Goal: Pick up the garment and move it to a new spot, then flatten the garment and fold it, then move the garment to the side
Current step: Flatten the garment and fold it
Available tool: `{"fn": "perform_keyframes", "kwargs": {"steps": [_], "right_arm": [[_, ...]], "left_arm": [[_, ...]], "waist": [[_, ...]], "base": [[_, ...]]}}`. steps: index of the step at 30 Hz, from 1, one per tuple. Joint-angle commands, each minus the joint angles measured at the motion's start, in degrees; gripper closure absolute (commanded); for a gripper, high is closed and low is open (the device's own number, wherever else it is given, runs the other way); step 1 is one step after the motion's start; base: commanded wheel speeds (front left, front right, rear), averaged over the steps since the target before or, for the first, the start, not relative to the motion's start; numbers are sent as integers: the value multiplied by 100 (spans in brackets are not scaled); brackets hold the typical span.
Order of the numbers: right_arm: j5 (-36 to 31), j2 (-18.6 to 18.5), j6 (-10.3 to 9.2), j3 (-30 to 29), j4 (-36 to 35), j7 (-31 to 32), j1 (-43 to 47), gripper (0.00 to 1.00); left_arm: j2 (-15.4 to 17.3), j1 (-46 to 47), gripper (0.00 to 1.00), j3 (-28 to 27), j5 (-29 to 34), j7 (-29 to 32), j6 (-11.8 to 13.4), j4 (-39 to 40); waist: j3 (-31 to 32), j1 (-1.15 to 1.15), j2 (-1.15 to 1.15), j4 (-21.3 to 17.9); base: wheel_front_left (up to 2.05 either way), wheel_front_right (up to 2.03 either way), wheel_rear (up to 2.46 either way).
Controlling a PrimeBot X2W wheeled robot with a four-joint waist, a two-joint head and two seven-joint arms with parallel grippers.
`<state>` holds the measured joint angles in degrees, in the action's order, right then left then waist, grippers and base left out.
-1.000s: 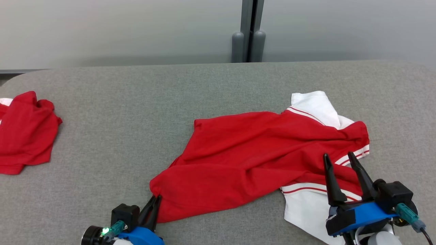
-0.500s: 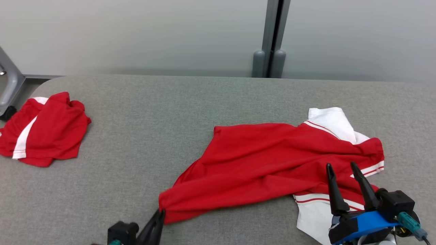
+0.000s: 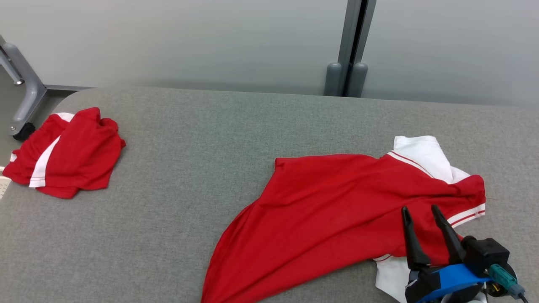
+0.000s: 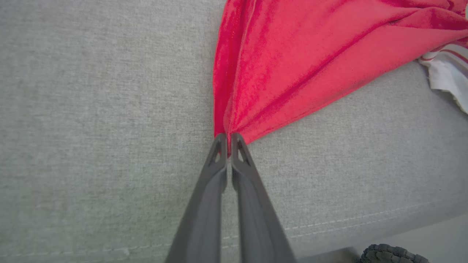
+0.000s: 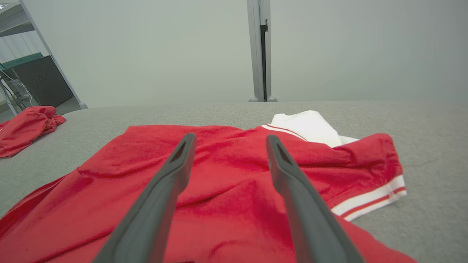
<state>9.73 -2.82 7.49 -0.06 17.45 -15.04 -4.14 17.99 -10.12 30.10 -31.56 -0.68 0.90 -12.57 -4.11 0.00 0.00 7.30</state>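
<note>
Head camera is looking down from six o'clock over the grey surface [image 3: 219, 126]; both wrist cameras are hovering close, sharing the red garment [image 3: 337, 210].

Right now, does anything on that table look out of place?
The red shirt lies rumpled and askew, one corner drawn to a point in the shut left pincer. A second red garment sits bunched up.

Garments 2: garment [image 3: 337, 210], second garment [image 3: 67, 155] | Grippers 2: left gripper [image 4: 228, 140], right gripper [image 3: 419, 207] | Fingers per gripper 2 | Tables 1: table [image 3: 210, 126] | Posts 1: post [image 3: 351, 46] | Frame legs 1: frame leg [image 3: 25, 92] | Wheels 1: wheel [image 4: 391, 254]
</note>
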Motion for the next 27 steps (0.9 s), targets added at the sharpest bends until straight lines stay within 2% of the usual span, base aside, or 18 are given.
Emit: {"fn": "perform_keyframes", "kwargs": {"steps": [1,5,11,14,17,22,27], "right_arm": [[8,-14,1,7,17,-21,83,0],[5,-14,1,2,41,-21,60,0],[-11,-14,1,11,45,-21,15,0],[-11,-14,1,29,55,-22,-19,0],[-9,-14,1,53,67,-21,-80,0],[-13,-14,1,-14,39,-21,-97,0],[-52,-14,1,-190,-19,-21,-34,0]], "left_arm": [[36,22,0,-62,-3,-45,25,35],[47,149,0,-279,-117,-321,30,234],[234,590,0,-483,165,-581,191,542],[206,931,0,-490,282,-536,267,597],[168,1273,0,-523,344,-590,270,524],[52,1580,0,-826,401,-1096,498,309],[18,1551,0,-1213,424,-1406,621,95]], "waist": [[10,0,0,-4],[19,0,0,-29],[6,0,0,-154],[-16,0,0,-251],[-56,0,0,-382],[-62,0,0,-617],[-54,0,0,-751]], "base": [[0,0,0],[0,0,0],[0,0,0],[0,0,0],[0,0,0],[0,0,0],[0,0,0]]}}
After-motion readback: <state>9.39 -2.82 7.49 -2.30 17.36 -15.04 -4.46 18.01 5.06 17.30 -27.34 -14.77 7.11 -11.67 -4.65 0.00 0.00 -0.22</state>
